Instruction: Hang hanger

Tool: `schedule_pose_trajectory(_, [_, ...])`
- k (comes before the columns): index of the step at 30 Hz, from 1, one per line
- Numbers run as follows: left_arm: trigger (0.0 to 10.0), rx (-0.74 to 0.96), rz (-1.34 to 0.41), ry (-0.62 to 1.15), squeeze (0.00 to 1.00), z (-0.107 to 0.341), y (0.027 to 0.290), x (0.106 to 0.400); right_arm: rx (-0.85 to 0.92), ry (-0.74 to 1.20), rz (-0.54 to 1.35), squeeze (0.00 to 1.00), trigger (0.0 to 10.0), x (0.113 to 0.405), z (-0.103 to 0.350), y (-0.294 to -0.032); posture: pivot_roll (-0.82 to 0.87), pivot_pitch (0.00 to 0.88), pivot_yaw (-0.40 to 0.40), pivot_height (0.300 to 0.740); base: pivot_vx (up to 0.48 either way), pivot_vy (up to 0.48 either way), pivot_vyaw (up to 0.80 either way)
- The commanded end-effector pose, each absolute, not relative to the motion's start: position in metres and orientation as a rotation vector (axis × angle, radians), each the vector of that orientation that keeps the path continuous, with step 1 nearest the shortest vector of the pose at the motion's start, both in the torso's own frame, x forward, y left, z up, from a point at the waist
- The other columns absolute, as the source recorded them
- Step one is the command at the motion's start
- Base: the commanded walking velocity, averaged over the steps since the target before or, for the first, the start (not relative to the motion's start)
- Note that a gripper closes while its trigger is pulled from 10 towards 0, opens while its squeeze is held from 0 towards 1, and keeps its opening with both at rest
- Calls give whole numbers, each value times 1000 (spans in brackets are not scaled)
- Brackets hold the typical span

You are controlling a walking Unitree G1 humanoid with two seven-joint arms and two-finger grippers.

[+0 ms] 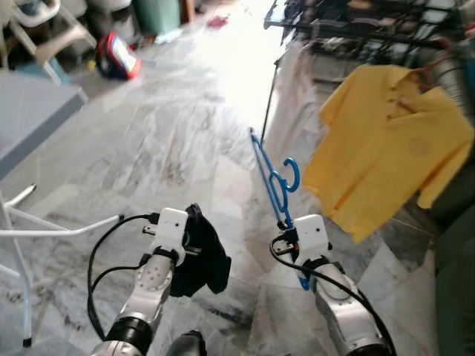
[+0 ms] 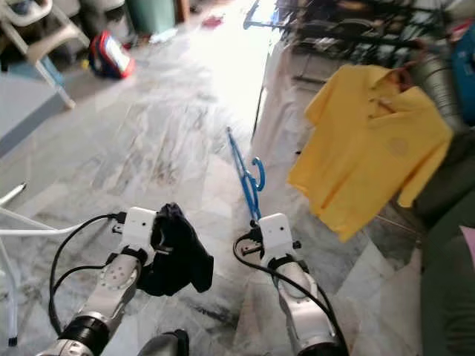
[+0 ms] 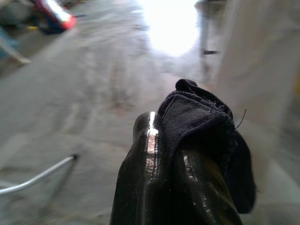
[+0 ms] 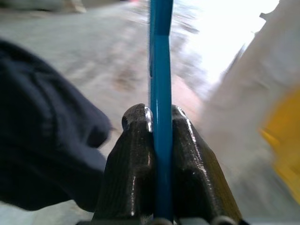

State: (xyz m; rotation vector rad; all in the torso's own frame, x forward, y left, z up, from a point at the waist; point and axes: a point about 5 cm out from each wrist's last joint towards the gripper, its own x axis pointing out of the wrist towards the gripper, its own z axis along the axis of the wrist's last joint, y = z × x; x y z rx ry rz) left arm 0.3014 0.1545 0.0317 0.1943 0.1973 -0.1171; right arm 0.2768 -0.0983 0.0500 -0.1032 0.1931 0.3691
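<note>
Marble floor is seen below, with a yellow shirt hung on a drying rack. A blue hanger is clamped upright in the right hand, just beside the shirt. A dark cloth is gripped by the left hand.

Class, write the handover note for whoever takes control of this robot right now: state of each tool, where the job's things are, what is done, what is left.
Right tool: shut on the blue hanger, held upright, hook toward the yellow shirt.
Left tool: shut on a dark cloth, bunched, hanging beside the wrist.
Drying rack: ahead on the right, above the yellow shirt, which already hangs there.
Done: hanger and cloth both picked up.
Left: the cloth is not on the hanger yet, and the hanger is not on the rack; likely dress it first, then hook it beside the shirt.
</note>
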Motion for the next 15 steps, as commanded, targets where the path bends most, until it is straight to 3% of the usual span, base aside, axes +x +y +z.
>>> schedule_pose_trajectory(1, [10000,187,-137,198,0,30,148,300,-126,176,379,0,10000,278,54,-101,-100,177,12,740,0,0,800])
schedule_pose_trajectory(15, [10000,203,-174,213,0,28,142,298,-137,173,406,0,10000,278,55,-100,-99,187,9,740,0,0,800])
